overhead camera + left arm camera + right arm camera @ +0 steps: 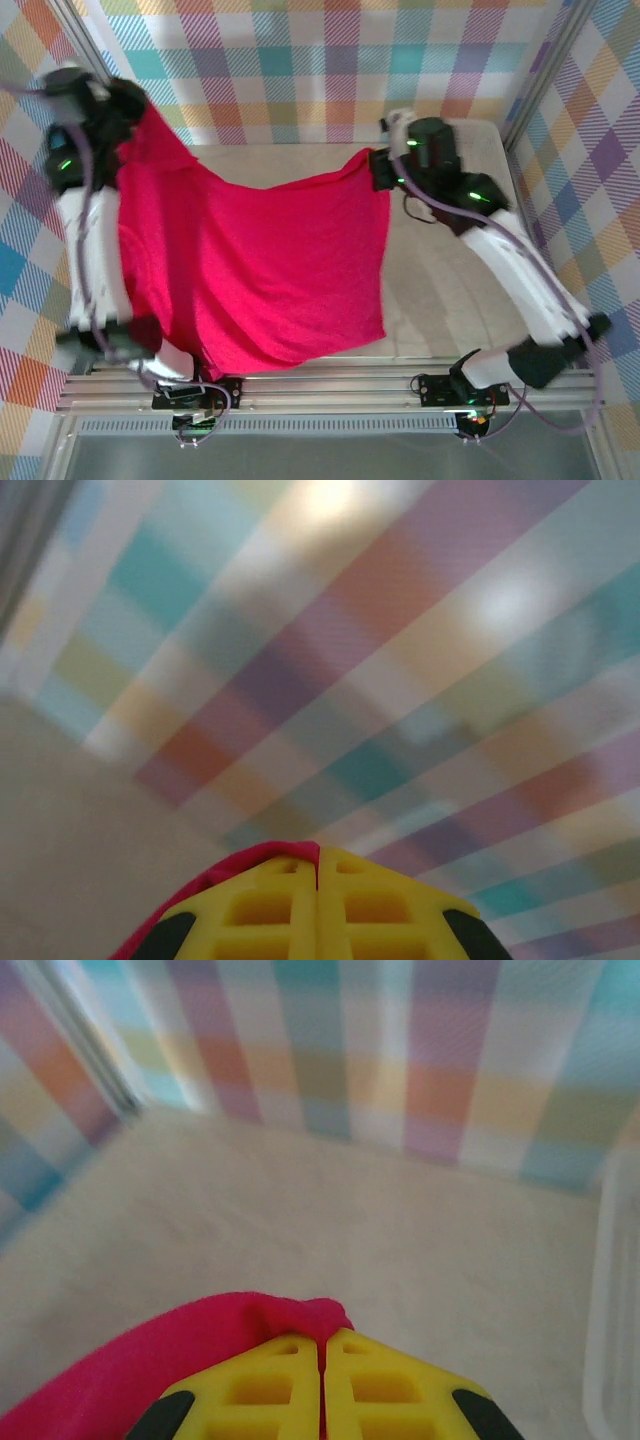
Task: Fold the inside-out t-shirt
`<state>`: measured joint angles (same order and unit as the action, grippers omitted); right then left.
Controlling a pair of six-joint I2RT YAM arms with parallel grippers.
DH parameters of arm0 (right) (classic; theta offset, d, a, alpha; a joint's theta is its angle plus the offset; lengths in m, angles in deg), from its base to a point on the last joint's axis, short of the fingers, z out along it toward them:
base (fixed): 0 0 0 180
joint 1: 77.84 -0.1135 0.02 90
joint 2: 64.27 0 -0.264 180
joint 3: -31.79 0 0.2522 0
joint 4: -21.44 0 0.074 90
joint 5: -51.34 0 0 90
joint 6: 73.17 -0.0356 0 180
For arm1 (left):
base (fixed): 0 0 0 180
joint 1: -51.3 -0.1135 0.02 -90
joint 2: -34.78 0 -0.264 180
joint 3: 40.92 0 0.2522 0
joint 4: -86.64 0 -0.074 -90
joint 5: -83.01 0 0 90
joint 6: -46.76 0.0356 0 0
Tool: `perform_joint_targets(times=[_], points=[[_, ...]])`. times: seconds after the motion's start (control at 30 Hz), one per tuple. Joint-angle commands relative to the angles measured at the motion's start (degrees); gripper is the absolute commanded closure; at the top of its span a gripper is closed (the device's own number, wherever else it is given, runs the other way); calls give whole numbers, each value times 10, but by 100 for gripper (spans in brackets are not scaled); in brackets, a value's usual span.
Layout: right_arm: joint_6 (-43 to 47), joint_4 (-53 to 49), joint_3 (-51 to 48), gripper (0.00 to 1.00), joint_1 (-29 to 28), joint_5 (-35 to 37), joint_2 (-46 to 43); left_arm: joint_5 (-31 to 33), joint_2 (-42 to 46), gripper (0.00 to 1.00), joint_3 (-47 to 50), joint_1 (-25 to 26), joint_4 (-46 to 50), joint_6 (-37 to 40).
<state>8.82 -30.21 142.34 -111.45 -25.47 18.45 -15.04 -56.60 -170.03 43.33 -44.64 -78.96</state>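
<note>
A pale beige table (440,290) carries a translucent white bin (612,1310) at its right side.

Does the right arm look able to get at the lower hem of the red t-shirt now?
Probably not yet: the right arm has its jaws shut on a far corner of the t-shirt, spreading it with the left arm. The lower hem lies uncovered, but the arm must release first.

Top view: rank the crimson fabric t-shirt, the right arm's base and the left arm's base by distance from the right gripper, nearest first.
1. The crimson soft fabric t-shirt: corner pinched in the right gripper jaws.
2. The right arm's black base: near edge, right side.
3. The left arm's black base: near edge, far left.
</note>
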Motion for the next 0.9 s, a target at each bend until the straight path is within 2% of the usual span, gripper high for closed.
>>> perform_joint_targets(times=[0.0,0.13,0.17,0.2,0.23,0.27,0.3,0.33,0.4,0.43,0.5,0.6,0.67,0.77,0.87], points=[[-38,47,-55,100,38,73,51,39,-106,100,3,40,-20,45],[-89,68,-82,100,71,81,152,49,-340,98,-176,82,54,62],[-98,62,-73,100,73,86,181,46,-401,78,-236,93,81,62],[-106,50,-60,100,73,90,207,44,-451,53,-292,99,110,61],[-121,26,-38,97,73,97,237,47,-504,43,-360,107,149,59],[-131,1,-14,87,73,101,261,52,-545,33,-419,111,185,57],[-139,-23,8,71,73,99,280,53,-567,22,-458,113,209,58],[-146,-49,31,60,71,98,294,64,-571,11,-472,114,232,58],[-153,-71,42,45,63,105,296,104,-538,6,-443,116,263,65],[-154,-73,38,43,59,101,289,126,-504,6,-402,117,275,72],[-151,-66,26,39,48,80,274,150,-406,5,-259,123,252,86],[-130,-13,-4,38,34,-23,272,98,-213,7,59,125,117,86],[-127,8,-7,43,34,-82,297,57,-105,8,236,125,43,59],[-124,-1,12,50,35,-99,344,18,-9,10,414,125,-17,23],[-120,3,12,50,41,-121,371,9,37,10,534,125,-52,5]])
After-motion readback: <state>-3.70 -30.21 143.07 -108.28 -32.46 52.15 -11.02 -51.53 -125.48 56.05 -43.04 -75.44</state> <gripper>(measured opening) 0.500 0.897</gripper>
